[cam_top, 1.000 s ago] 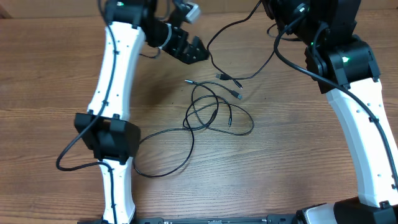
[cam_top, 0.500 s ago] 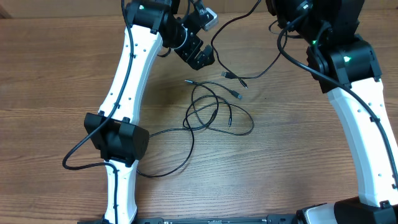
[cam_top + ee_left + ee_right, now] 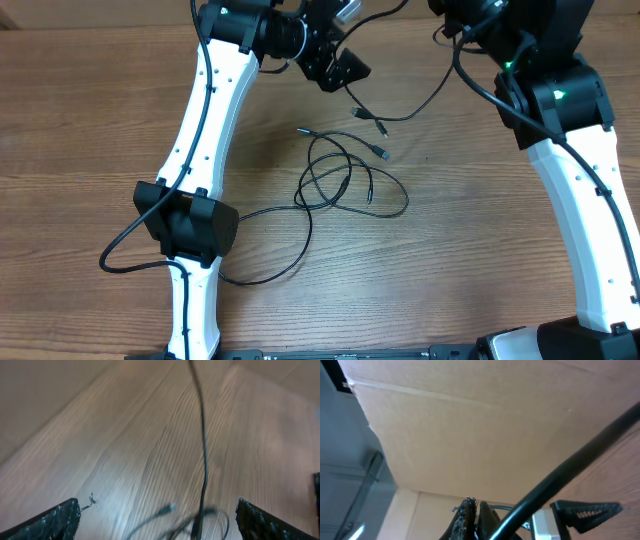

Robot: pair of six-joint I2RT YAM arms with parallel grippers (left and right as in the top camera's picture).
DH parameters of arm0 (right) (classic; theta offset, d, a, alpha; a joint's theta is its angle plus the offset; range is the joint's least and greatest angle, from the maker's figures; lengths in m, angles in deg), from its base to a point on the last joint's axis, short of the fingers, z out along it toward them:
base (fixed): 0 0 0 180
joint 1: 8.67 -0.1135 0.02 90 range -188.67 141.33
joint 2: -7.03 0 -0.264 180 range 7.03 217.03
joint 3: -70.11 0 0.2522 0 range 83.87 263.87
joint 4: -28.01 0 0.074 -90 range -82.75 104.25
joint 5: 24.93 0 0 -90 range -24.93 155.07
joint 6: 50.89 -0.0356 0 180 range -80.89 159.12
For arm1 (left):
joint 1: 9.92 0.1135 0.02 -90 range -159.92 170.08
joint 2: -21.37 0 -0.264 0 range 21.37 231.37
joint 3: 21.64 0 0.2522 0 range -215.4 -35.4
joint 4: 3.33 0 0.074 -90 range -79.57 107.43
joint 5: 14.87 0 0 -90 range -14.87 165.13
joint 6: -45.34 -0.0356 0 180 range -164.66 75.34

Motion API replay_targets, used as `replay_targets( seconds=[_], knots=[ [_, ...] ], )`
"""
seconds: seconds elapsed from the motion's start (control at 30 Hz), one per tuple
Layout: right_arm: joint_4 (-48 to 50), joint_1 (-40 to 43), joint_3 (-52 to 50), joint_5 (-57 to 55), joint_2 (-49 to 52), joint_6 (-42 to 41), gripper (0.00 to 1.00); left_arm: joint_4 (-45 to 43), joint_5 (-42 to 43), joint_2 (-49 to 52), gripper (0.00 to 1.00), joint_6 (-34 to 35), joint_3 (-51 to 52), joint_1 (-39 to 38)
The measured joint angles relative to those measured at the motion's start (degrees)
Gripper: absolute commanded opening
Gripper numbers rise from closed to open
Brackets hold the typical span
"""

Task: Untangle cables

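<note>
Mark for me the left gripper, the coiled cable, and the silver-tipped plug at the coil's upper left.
left gripper (image 3: 347,72), overhead view, midway between its open fingertips.
coiled cable (image 3: 304,196), overhead view, where its loops cross.
silver-tipped plug (image 3: 303,131), overhead view, on the metal tip.

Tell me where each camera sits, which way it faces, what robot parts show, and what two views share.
Overhead: above the table, looking straight down on the cables, left arm and right arm.
Left wrist: on the left arm, facing the table; open left gripper frames it.
Right wrist: on the right arm, facing a tan panel; shut right gripper low.
Shared: overhead and left wrist both show table and cables.
</note>
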Motion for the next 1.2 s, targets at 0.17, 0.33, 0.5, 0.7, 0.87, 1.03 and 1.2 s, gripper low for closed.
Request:
replay_targets(
  seconds=[0.17,0.33,0.5,0.7,0.87,1.03,1.2],
  knots=[
    [2.19,0.02,0.00,0.00,0.02,-2.08,0.04,-3.06,3.61,0.00,0.36,1.73,0.00,0.13],
    [2.49,0.81,0.00,0.63,0.02,-2.84,0.04,-3.08,5.33,0.00,0.36,2.43,0.00,0.66],
    [2.45,3.13,-0.02,1.66,0.02,-3.91,0.04,-3.13,7.04,0.00,0.33,3.85,0.00,1.53],
    [4.90,4.94,-0.02,2.93,0.02,-5.40,0.04,-3.08,8.52,0.00,0.53,4.20,0.00,3.08],
    [7.48,5.77,-0.02,2.78,0.02,-6.05,0.04,-3.02,8.50,0.00,0.75,4.72,0.00,3.78],
    [8.31,5.90,-0.02,2.78,0.02,-6.86,0.04,-2.89,8.48,0.00,0.77,4.76,0.00,4.07],
    [8.41,5.90,-0.02,2.78,0.02,-7.34,0.04,-2.67,8.24,0.00,0.81,4.79,0.00,4.07]
  ],
)
